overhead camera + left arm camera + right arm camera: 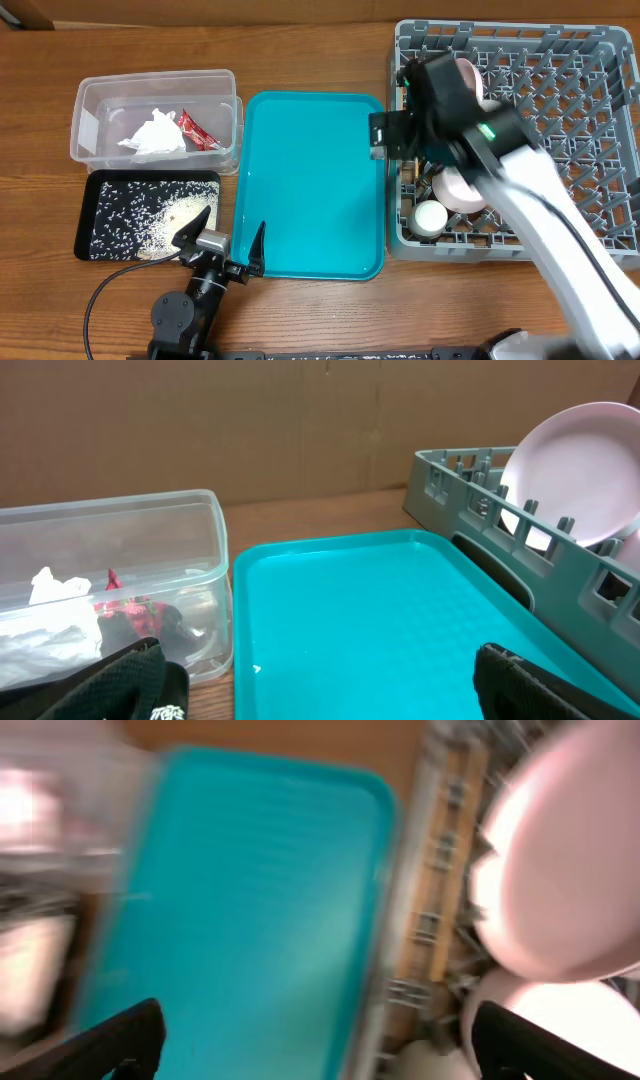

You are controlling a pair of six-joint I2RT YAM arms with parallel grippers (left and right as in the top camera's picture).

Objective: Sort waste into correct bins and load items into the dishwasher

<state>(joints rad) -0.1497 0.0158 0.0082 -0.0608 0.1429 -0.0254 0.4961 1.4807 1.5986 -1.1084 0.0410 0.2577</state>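
The clear tub (155, 115) at the back left holds the crumpled white napkin (153, 135) and the red sauce packet (197, 130); both also show in the left wrist view, napkin (50, 620) and packet (125, 610). The black tray (105, 190) holds loose rice (150, 225). The grey dish rack (560, 130) holds a pale dish on edge (470, 78), a pinkish bowl (462, 190) and the white cup (430, 217). My right gripper (385, 135) hovers open and empty over the rack's left wall (320, 1045). My left gripper (230, 228) is open and empty at the teal tray's front left corner (325, 690). I can make out the chopsticks along the rack's left edge, inside it.
The teal serving tray (310, 190) lies between the bins and the rack, with nothing on it. The right arm reaches across the rack from the front right. A black cable loops on the table at the front left. The right wrist view is blurred.
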